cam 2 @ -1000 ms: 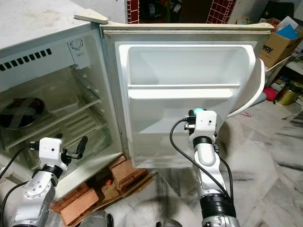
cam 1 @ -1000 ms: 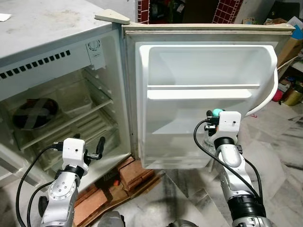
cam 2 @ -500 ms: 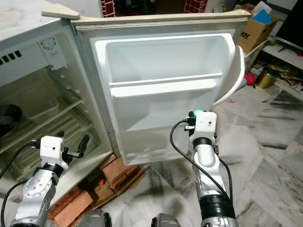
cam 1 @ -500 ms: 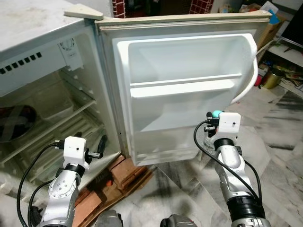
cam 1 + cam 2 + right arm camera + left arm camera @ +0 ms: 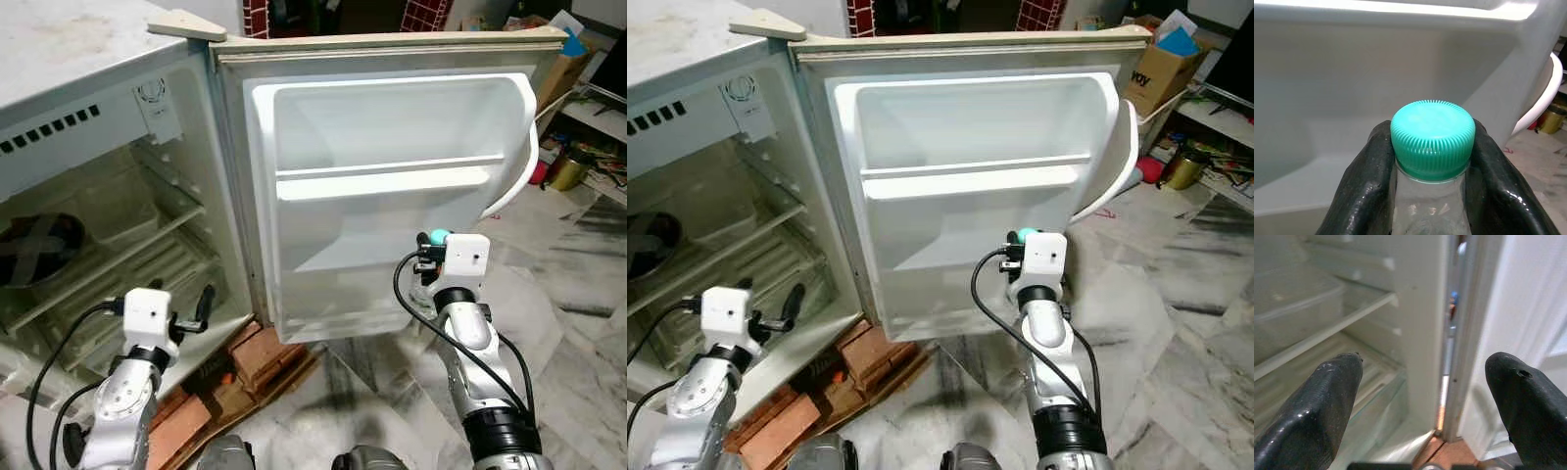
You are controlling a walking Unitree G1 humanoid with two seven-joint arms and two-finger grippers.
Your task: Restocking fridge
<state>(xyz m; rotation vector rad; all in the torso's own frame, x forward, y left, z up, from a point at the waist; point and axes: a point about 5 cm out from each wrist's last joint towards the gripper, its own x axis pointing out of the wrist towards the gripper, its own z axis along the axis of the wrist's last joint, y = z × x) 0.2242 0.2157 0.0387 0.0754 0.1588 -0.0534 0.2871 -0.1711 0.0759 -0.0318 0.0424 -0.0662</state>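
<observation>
Nearest the camera, the right gripper [image 5: 1432,161] is clamped on the neck of a clear bottle [image 5: 1430,205] just under its teal cap [image 5: 1432,137], one black finger [image 5: 1364,196] pressed to each side. In the head views the bottle hangs below the right wrist, in front of the lower part of the open fridge door [image 5: 392,127], its cap [image 5: 438,236] showing beside the white camera housing. The left gripper [image 5: 1422,396] is held low at the fridge's lower front edge, its fingers spread wide with nothing between them; one fingertip [image 5: 1337,382] points toward the cabinet interior.

Beyond the grippers, red bricks [image 5: 269,357] prop the fridge off the marble floor [image 5: 578,294]. The door's inner liner carries a moulded door shelf [image 5: 392,181] across its middle and a deeper lower bin [image 5: 343,304] at its foot. Inside the cabinet, solid shelves [image 5: 127,255] hold a clear lidded container [image 5: 122,211] and a dark round dish [image 5: 39,245]. Cardboard boxes [image 5: 1156,69] stand furthest off.

Risks, as judged: the grip is on the narrow neck alone, so the bottle may swing or slip while being carried. It may catch on the bin's front wall if brought in too low. A nudge from the arm may swing the door.
</observation>
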